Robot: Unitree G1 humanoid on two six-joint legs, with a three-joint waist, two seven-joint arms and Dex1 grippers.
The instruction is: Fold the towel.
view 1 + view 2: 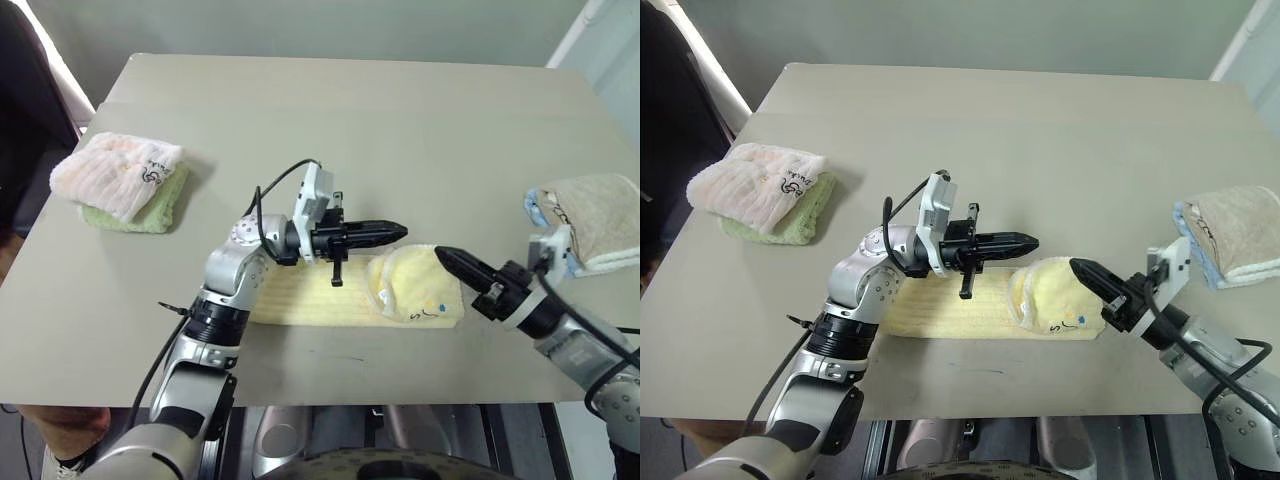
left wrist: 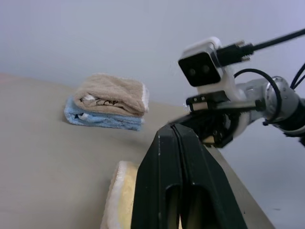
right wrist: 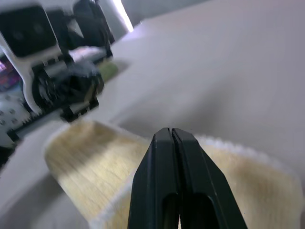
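No legible txt. Dark squiggle marks on towel [image 1: 415, 290] and far-left pink-white cloth [image 1: 120, 172], unreadable.

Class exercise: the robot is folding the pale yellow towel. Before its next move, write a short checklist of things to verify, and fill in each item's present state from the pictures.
1. The towel lies flat on the table: not ok, its right end is rolled over into a hump.
2. Left hand free of cloth: ok, shut with nothing between the fingers.
3. Right hand free of cloth: ok, shut and empty, tip at the hump.
4. Both hands above the towel, not pressing it: cannot tell for the right one.
5. Side stacks out of the way: ok, the pink-white and green pile and the beige and blue pile sit at the table's edges.
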